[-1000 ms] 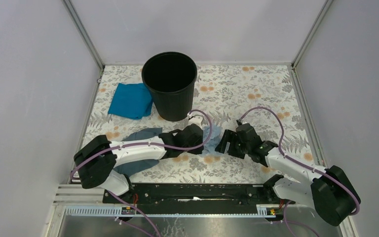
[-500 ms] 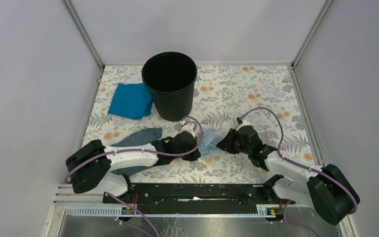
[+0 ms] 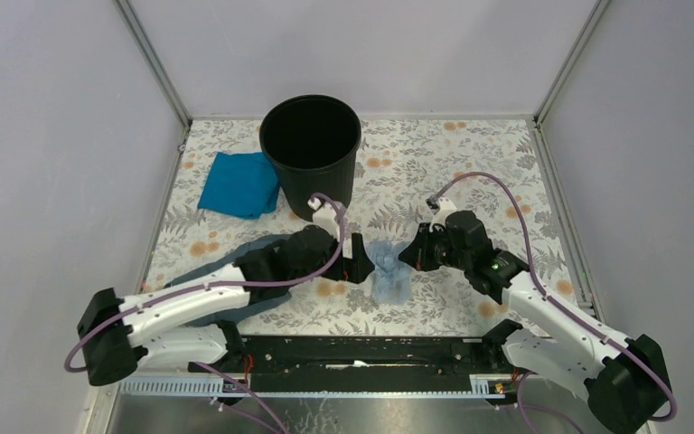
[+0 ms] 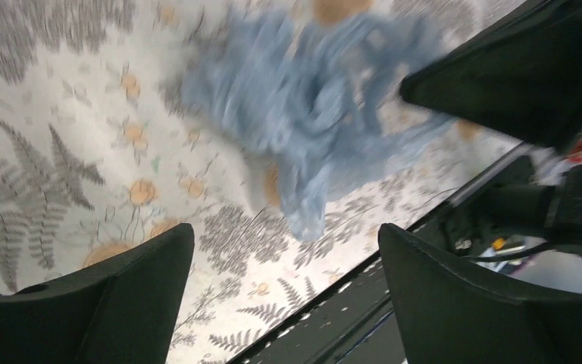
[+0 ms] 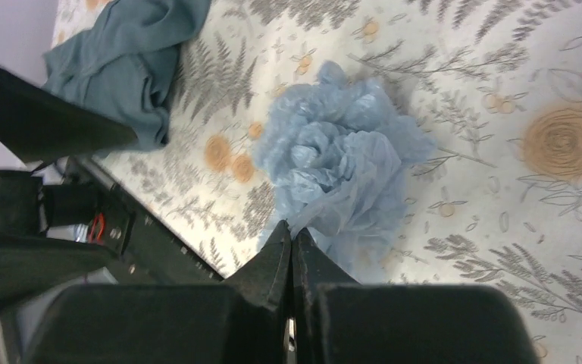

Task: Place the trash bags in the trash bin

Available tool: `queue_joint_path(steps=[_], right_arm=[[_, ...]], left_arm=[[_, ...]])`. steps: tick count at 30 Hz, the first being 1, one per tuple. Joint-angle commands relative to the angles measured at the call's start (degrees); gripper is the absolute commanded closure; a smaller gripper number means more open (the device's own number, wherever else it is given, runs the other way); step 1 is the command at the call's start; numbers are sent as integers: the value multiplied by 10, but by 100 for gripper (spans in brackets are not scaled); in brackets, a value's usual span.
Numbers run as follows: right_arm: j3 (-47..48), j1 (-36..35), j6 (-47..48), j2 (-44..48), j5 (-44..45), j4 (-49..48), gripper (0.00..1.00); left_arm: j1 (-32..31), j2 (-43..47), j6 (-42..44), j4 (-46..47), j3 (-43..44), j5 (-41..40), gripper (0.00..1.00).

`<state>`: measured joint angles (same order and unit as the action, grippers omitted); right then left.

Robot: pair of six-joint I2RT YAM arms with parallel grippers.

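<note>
Floral table point(image 3: 434, 172) w/ black bin point(image 3: 316, 185), teal cloth point(image 3: 238, 183), grey-blue cloth point(image 5: 114, 68).

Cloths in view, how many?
2. Bright teal folded cloth left of the round black plastic bin; dull grey-blue crumpled cloth near-left, partly under the left arm. None seems hidden.

We see the bag point(image 4: 303, 114) most sharply in the right wrist view. The left arm point(image 3: 190, 297) hides much of the grey cloth point(image 3: 235, 250), at 7 o'clock from the bin point(image 3: 312, 154).

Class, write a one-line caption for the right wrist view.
The right gripper pinches an edge of the crumpled pale blue trash bag.
</note>
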<state>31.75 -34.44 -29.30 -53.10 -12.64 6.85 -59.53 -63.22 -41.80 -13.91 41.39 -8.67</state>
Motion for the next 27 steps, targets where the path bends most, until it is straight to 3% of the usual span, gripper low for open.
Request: queue_joint_path(steps=[1, 7, 11, 14, 20, 27], right_arm=[[49, 2, 38, 7, -91, 51, 100], [92, 2, -24, -1, -61, 63, 100], [90, 2, -130, -10, -48, 33, 100], [80, 2, -202, -25, -57, -4, 100], [86, -1, -259, -69, -69, -38, 100], [100, -4, -248, -77, -64, -31, 97]], left_arm=[[13, 25, 42, -25, 86, -3, 1], [48, -23, 15, 23, 92, 70, 4], [49, 1, 17, 177, 25, 213, 1], [43, -1, 22, 245, 3, 270, 1], [19, -61, 47, 218, 18, 205, 2], [19, -135, 40, 176, 60, 139, 36]])
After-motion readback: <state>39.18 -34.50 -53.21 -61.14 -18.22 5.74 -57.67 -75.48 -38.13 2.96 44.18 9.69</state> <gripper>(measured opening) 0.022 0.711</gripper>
